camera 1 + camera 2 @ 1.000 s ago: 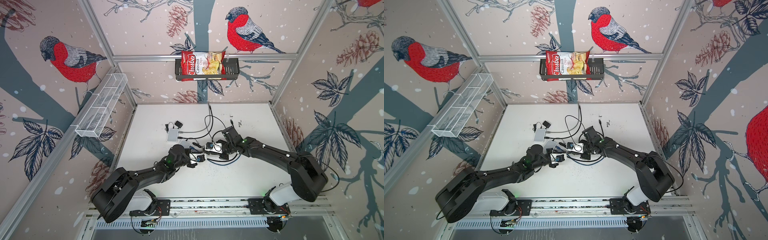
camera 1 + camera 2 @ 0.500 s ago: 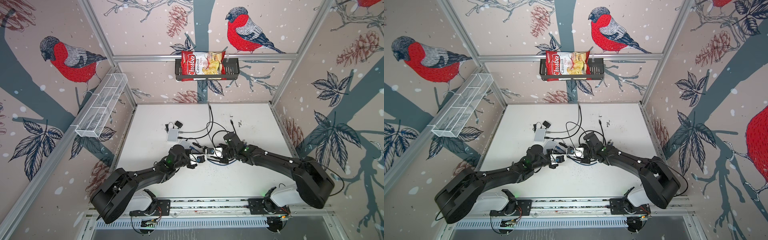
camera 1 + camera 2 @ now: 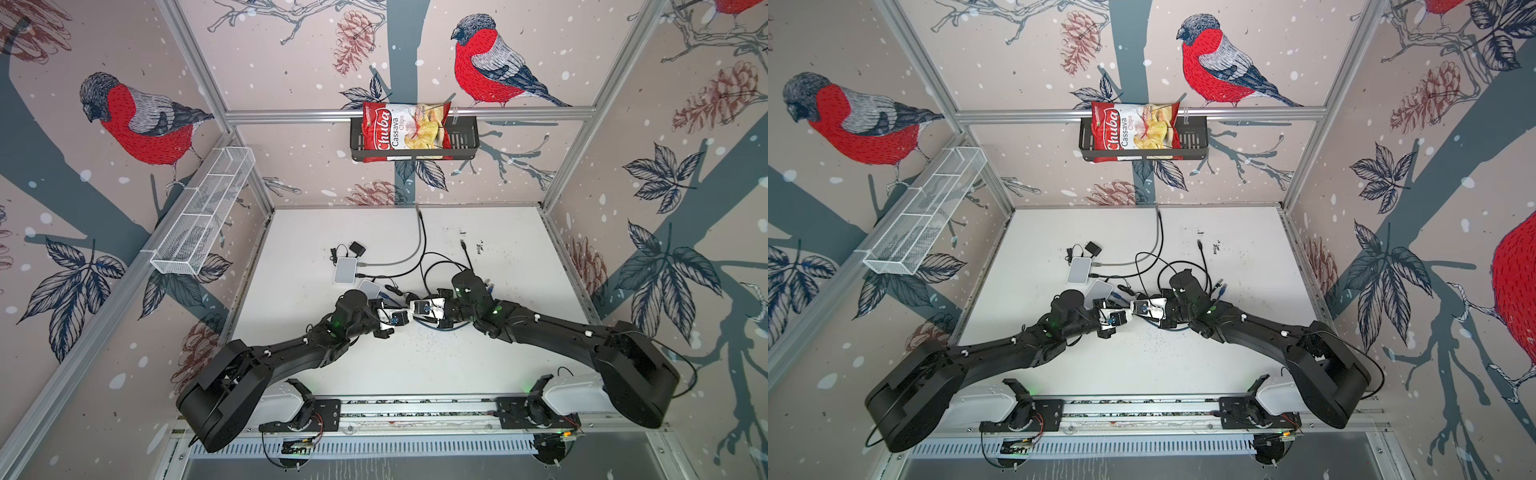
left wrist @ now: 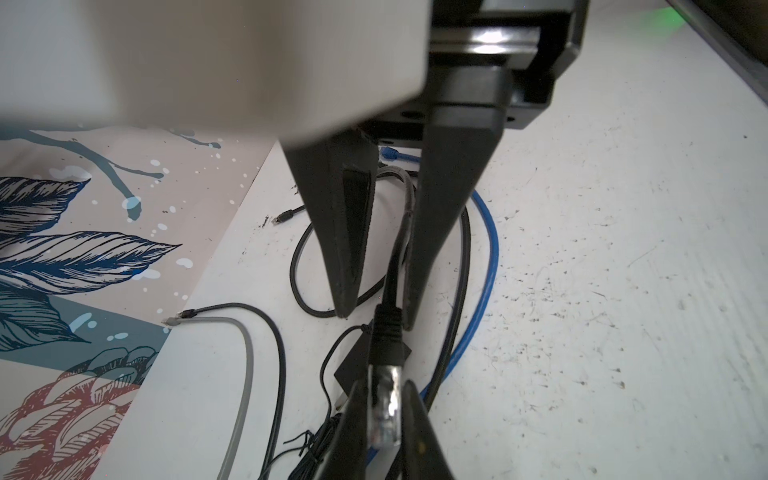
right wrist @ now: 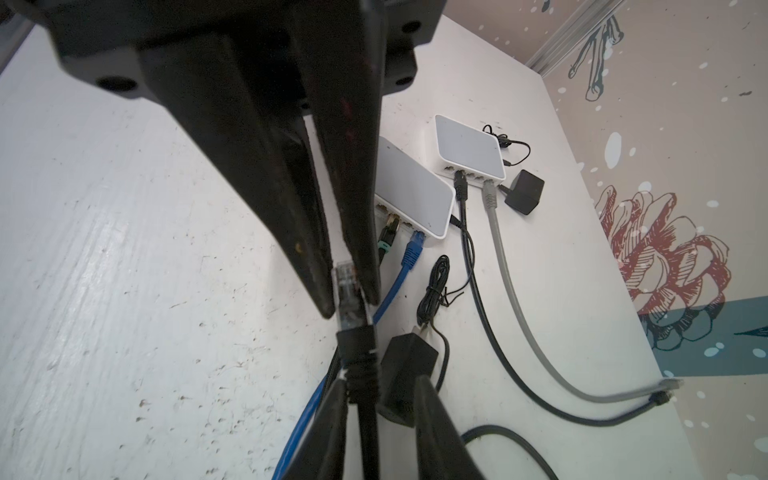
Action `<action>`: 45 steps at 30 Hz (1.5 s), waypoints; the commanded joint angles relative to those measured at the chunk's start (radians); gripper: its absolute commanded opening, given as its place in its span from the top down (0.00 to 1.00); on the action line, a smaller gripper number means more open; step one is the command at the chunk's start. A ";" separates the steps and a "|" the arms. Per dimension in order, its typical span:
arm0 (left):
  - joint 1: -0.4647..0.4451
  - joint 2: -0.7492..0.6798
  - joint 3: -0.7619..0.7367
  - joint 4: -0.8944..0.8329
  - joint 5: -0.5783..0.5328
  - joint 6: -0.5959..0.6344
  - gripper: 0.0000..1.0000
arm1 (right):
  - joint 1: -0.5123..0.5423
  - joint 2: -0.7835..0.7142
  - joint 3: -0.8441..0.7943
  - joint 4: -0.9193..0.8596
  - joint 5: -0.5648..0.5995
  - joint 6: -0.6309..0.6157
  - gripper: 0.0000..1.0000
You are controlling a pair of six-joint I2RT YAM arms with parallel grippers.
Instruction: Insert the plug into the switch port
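Plug (image 4: 384, 409) clamped in left gripper (image 4: 385, 384); right gripper (image 4: 376, 318) apart; chips bag (image 3: 405, 132) in black basket (image 3: 466, 143).

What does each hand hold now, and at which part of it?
The left hand pinches the black cable by its clear plug, one finger on each side. The right hand stands open around the cable behind the plug and grips nothing.
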 commanded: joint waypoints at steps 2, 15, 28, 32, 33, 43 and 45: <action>-0.001 -0.006 -0.001 0.028 0.001 -0.011 0.93 | 0.013 0.003 0.001 0.075 -0.027 0.003 0.71; -0.001 0.003 -0.002 0.031 0.011 -0.024 0.93 | 0.027 0.004 -0.002 0.094 -0.049 -0.001 0.77; 0.001 0.017 -0.014 0.073 -0.058 -0.099 0.73 | 0.032 0.029 0.030 0.060 -0.050 0.036 0.94; 0.005 -0.014 -0.063 0.184 -0.156 -0.183 0.38 | 0.030 0.059 0.053 0.035 -0.024 0.094 0.94; 0.009 -0.024 -0.071 0.206 -0.184 -0.210 0.32 | 0.030 0.067 0.058 0.031 -0.019 0.112 0.94; 0.067 -0.095 0.074 -0.067 -0.479 -0.607 0.02 | 0.030 0.151 0.116 -0.003 0.009 0.346 0.95; 0.078 -0.078 0.120 -0.179 -0.494 -0.670 0.02 | 0.032 0.165 0.119 0.001 0.019 0.388 0.96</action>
